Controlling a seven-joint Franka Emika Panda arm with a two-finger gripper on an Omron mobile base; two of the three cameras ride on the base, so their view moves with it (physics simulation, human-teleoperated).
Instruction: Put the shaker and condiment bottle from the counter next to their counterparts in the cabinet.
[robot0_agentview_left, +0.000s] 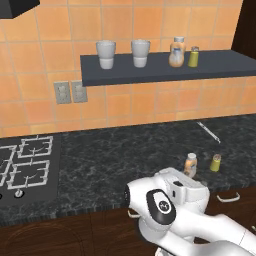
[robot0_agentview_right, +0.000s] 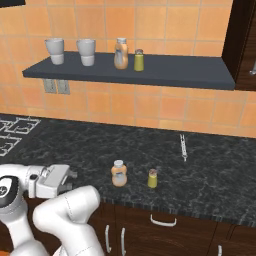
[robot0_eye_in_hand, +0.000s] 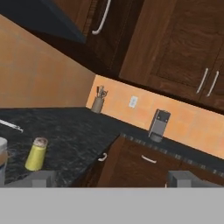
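The condiment bottle (robot0_agentview_left: 190, 165) (robot0_agentview_right: 119, 173), orange with a pale cap, stands near the front edge of the black counter (robot0_agentview_left: 115, 160) (robot0_agentview_right: 215, 170). Just to its right is the small yellow-green shaker (robot0_agentview_left: 215, 162) (robot0_agentview_right: 152, 178) (robot0_eye_in_hand: 36, 154). On the slate-grey cabinet shelf (robot0_agentview_left: 150, 72) (robot0_agentview_right: 175, 72) their counterparts stand side by side: a fat pale-orange bottle (robot0_agentview_left: 177, 52) (robot0_agentview_right: 120, 54) and a second shaker (robot0_agentview_left: 193, 57) (robot0_agentview_right: 138, 60). My gripper (robot0_agentview_right: 68, 177) (robot0_eye_in_hand: 112, 178) hovers low at the counter's front, left of the bottle. It is open, with nothing between its fingertips (robot0_eye_in_hand: 41, 178).
Two pale cups (robot0_agentview_left: 106, 54) (robot0_agentview_left: 140, 53) stand on the shelf's left part. A thin metal utensil (robot0_agentview_left: 208, 131) (robot0_agentview_right: 183, 146) lies on the counter behind the shaker. A stove (robot0_agentview_left: 27, 165) sits at the left. A grey appliance (robot0_eye_in_hand: 158, 124) stands on a farther counter.
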